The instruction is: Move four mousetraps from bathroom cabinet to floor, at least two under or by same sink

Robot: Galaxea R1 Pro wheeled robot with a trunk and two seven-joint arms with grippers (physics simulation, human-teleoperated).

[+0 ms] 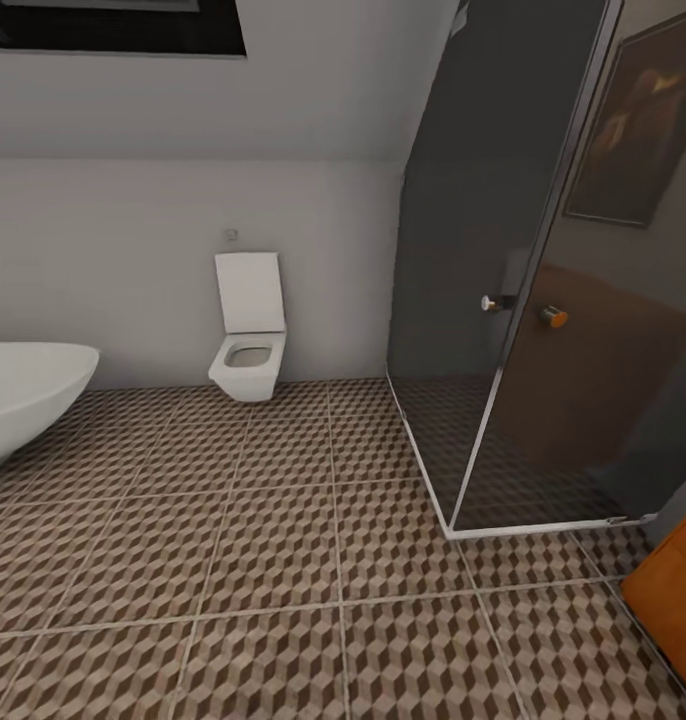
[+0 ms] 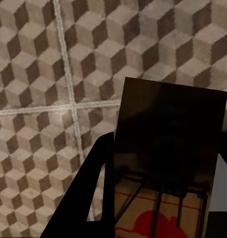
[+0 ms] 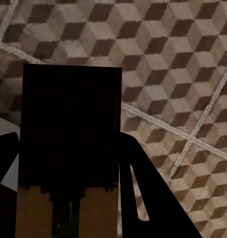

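Left wrist view: your left gripper (image 2: 165,198) pinches a mousetrap (image 2: 170,148) over the bathroom floor (image 2: 39,59); the right gripper (image 3: 69,198) clamps what looks like a second trap (image 3: 69,144), though it is dark. Farther off, toilet (image 1: 249,328) and glass shower (image 1: 503,300) stand. Find the sink, turning slowly, before releasing.

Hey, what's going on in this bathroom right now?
A two-armed robot is in the bathroom, carrying a mousetrap in each gripper. The left gripper is shut on one mousetrap and the right gripper on another mousetrap, both held above the patterned floor. Ahead are a toilet, a bathtub and a glass shower.
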